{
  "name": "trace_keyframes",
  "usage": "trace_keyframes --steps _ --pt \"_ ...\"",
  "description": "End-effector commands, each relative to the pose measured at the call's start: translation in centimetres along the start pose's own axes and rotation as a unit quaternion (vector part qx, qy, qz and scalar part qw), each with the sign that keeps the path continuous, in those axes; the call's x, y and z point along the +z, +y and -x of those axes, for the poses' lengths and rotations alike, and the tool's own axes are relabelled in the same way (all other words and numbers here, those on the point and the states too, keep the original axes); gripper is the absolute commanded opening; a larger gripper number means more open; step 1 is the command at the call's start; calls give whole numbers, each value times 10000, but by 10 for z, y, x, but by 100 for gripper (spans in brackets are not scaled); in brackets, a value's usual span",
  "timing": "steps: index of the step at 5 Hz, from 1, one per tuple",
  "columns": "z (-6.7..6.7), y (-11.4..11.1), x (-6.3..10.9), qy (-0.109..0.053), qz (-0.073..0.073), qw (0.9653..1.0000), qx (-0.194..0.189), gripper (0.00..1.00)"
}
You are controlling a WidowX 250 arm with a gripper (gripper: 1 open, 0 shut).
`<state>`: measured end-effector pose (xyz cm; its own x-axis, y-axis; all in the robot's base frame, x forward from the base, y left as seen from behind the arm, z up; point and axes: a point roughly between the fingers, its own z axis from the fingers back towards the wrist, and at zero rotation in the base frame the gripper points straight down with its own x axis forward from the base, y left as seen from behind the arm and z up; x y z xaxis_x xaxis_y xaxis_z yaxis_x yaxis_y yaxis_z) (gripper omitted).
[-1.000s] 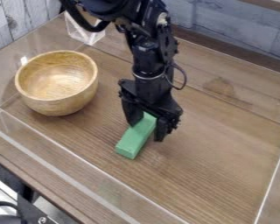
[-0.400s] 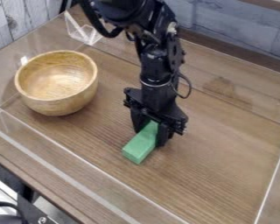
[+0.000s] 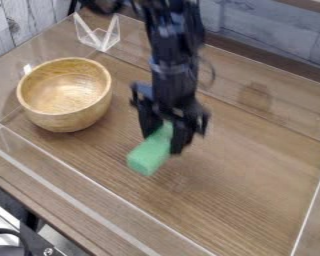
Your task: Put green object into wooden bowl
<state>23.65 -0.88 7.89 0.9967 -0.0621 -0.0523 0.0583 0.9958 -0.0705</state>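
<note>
Closed partway, the jaws of the gripper [image 3: 163,133] pinch the upper end of the green object [image 3: 151,155], which hangs tilted below the black fingers with its lower end pointing toward the near left. The block looks lifted clear of the wooden table [image 3: 243,190]; a faint darker patch lies on the boards just beside its lower end, though the blur makes it hard to say whether that is a shadow. The gripper points down, and the dark arm [image 3: 171,40] rises from it toward the top of the frame, where it is cut off.

The wooden bowl [image 3: 67,92] stands to the left of the gripper, near but apart from it, upright on the table, its hollow showing only grain.

Motion blur smears the arm, the fingers and the block, so the exact line where the pads meet the green surface cannot be made out, nor can the far finger be told from the near one.

A low clear wall [image 3: 149,205] fences the table, its edges catching light along the near side and at the right. Behind the bowl a small clear stand [image 3: 99,36] sits by the back edge, before a pale planked wall [image 3: 29,20].
</note>
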Motion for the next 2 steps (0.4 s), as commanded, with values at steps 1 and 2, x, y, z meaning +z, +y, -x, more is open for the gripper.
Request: trace_keyframes --steps 1,2 --pt "-4 26 51 -379 -9 9989 282 0" --pt "-8 71 64 -441 -46 9982 395 0"
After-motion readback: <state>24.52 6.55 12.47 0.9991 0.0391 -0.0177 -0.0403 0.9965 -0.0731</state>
